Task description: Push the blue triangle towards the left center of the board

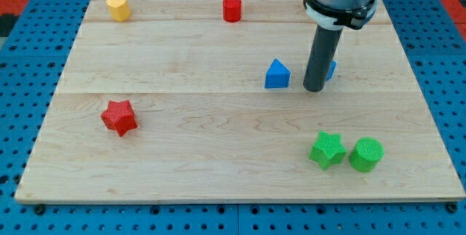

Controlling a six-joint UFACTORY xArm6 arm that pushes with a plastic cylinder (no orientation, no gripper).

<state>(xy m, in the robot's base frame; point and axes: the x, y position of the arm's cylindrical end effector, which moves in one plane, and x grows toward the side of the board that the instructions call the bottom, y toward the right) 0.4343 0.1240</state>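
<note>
Presently, my tip (314, 88) rests on the wooden board (218, 169) right of centre, just beside the blue triangle (277, 75), which lies at its 9 o'clock with a narrow gap between them; the rod touches no block I can confirm. A second blue block (332, 68), shape hidden, sits behind the rod at 2 o'clock. Yellow heart (118, 7) and red cylinder (231, 9) lie along the top edge. Red star (119, 117) at left; green star (327, 150) and green cylinder (365, 154) at 5 o'clock.
</note>
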